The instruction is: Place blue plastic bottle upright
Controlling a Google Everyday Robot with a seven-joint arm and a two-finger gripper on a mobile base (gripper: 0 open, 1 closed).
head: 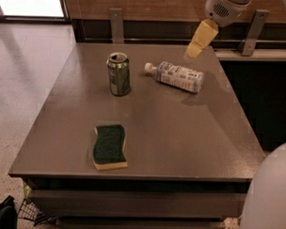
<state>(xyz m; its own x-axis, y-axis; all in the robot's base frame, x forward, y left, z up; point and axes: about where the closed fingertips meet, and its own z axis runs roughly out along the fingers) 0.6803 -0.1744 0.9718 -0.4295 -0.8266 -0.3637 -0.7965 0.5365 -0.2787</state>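
Observation:
The blue plastic bottle (pixel 178 76) lies on its side on the grey table (pixel 180 136), toward the back right, with its white cap pointing left. My gripper (pixel 193 53) hangs from the upper right, above the table's far edge. It is just above and behind the bottle's right half and does not touch it. It holds nothing that I can see.
A green drink can (pixel 119 74) stands upright to the left of the bottle's cap. A green and yellow sponge (pixel 110 146) lies near the table's front. A dark counter (pixel 258 54) runs behind the table at the right. A white part of the robot (pixel 272 196) fills the lower right corner.

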